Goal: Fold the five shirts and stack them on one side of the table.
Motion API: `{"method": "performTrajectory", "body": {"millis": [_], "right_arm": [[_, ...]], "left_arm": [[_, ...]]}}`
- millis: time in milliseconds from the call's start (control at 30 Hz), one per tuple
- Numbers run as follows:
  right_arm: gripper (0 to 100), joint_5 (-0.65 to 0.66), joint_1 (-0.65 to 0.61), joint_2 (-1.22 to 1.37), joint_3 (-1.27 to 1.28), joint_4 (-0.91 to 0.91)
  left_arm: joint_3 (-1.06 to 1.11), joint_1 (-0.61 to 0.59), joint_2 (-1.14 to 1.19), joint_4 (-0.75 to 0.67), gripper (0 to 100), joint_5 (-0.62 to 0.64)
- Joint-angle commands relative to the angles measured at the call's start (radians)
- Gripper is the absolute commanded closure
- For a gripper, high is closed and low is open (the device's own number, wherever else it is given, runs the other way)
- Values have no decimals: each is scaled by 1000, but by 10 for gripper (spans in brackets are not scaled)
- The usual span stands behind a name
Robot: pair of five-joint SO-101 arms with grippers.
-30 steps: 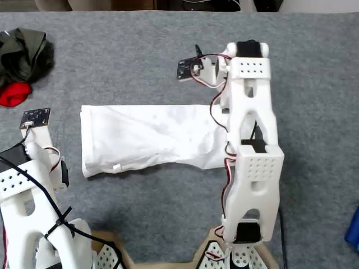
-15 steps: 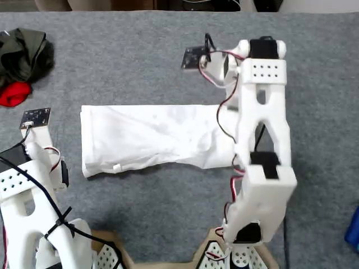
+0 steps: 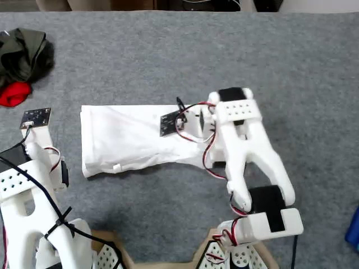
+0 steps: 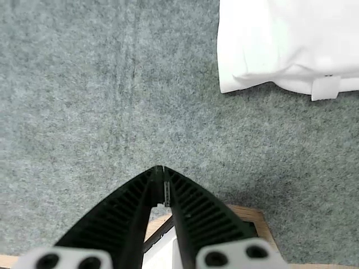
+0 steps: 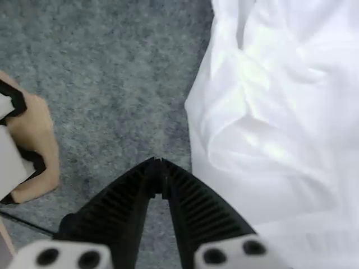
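Observation:
A white shirt (image 3: 140, 137), folded into a long strip, lies across the middle of the grey table. My right arm (image 3: 235, 120) hangs over its right end. In the right wrist view my right gripper (image 5: 157, 163) is shut on nothing, its tips over the grey cloth just beside the rumpled edge of the white shirt (image 5: 269, 112). My left arm (image 3: 28, 174) sits at the near left corner. My left gripper (image 4: 159, 169) is shut and holds nothing, above bare table a short way from a corner of the shirt (image 4: 280, 45).
A heap of dark green clothing (image 3: 23, 47) with a red garment (image 3: 14, 93) lies at the far left corner. A blue object (image 3: 353, 230) pokes in at the right edge. The wooden base (image 4: 241, 216) of the arms borders the near edge.
My right arm has drawn back from its far reach toward the near edge and swung left, so its wrist now hangs over the shirt's right end. The shirt and left arm have stayed put.

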Motion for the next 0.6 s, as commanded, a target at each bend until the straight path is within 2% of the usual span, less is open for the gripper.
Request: {"method": "performTrajectory", "body": {"millis": [0,333,567], "right_arm": [[994,-34,-35,35,-18,-86],[994,-107,-88,349,-389,-130],[994,-117,-122,478,-611,-46]], "left_arm": [[-40,-3,-10,-2,980,-5],[-40,-3,-10,5,980,-5],[-38,-5,-10,6,980,-2]]}}
